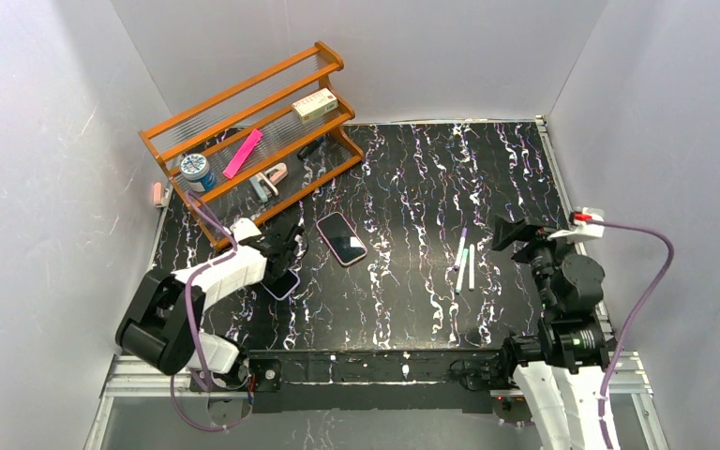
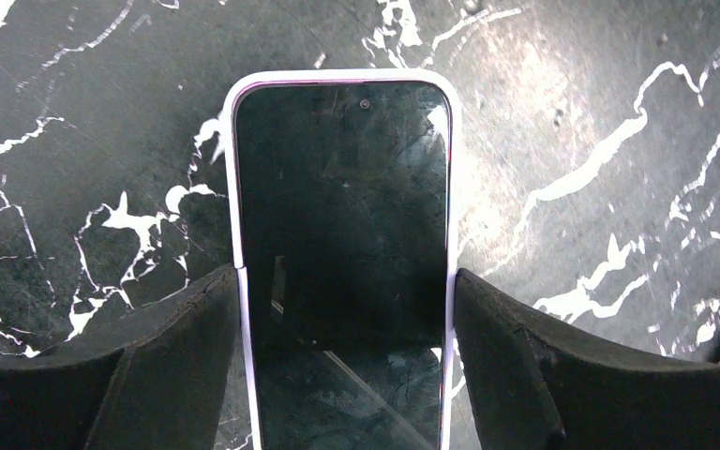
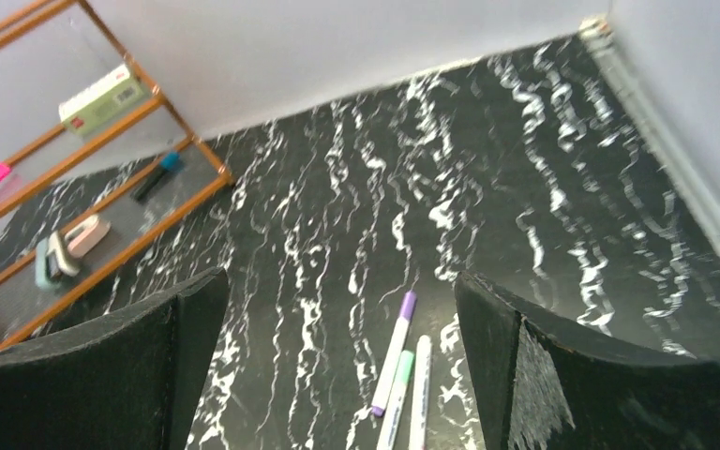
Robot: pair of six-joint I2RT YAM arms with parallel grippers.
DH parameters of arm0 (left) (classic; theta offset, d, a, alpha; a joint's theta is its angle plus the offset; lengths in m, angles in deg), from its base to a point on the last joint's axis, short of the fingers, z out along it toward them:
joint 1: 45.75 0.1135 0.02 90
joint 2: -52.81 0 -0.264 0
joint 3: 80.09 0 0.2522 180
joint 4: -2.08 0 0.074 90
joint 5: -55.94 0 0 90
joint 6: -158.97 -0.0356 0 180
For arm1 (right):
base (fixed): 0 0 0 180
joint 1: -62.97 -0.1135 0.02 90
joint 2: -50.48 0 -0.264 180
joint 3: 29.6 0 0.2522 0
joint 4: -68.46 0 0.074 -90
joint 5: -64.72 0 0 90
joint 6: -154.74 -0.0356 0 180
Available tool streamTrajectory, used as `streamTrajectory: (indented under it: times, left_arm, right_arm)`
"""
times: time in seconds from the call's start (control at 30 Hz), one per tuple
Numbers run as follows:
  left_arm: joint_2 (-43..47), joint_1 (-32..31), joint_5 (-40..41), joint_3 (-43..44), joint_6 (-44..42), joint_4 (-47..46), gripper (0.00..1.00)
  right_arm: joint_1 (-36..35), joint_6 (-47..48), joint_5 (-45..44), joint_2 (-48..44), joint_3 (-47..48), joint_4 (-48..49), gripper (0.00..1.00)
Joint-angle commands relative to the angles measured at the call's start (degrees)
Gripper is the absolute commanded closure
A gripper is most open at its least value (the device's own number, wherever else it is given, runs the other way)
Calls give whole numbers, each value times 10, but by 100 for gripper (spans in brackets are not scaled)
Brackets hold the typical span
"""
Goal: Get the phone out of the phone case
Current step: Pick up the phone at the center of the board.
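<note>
A phone with a dark screen in a pale lavender-white case lies face up on the black marbled table. My left gripper straddles its lower half, and both fingers press on the case's long sides. In the top view the left gripper covers most of the cased phone, near the rack's front corner. A second dark phone with a pink rim lies just to the right of it. My right gripper is open and empty above the right side of the table, as the right wrist view also shows.
An orange wooden rack with small items stands at the back left and also shows in the right wrist view. Three markers lie on the table below the right gripper. Grey walls enclose the table.
</note>
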Motion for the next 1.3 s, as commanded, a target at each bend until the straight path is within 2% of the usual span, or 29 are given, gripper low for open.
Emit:
streamTrajectory:
  times: [0.0,0.13,0.27,0.33,0.4,0.6,0.77,0.93,1.27]
  left_arm:
    - [40,0,-95,-36,-35,-36,45]
    - [87,1,-129,-56,-53,-84,52]
    - [128,0,-181,-90,-61,-151,65]
    - [152,0,-215,-108,-66,-192,71]
    - [167,0,-240,-120,-66,-224,75]
    - [191,0,-276,-129,-70,-272,85]
    - [211,0,-307,-148,-57,-304,89]
    - [230,0,-311,-168,-47,-331,92]
    - [235,0,-330,-195,-27,-382,93]
  right_arm:
    - [3,-53,110,65,19,-10,1]
    - [3,-67,244,163,18,-18,1]
    - [0,-102,351,242,-27,67,4]
    - [-14,-116,371,276,-37,105,5]
    - [-50,-118,353,308,-36,127,4]
    - [-239,-157,261,412,-34,243,3]
    - [-347,-180,200,524,-16,335,3]
    - [-411,-189,175,617,30,381,4]
    - [-486,-208,164,743,104,434,7]
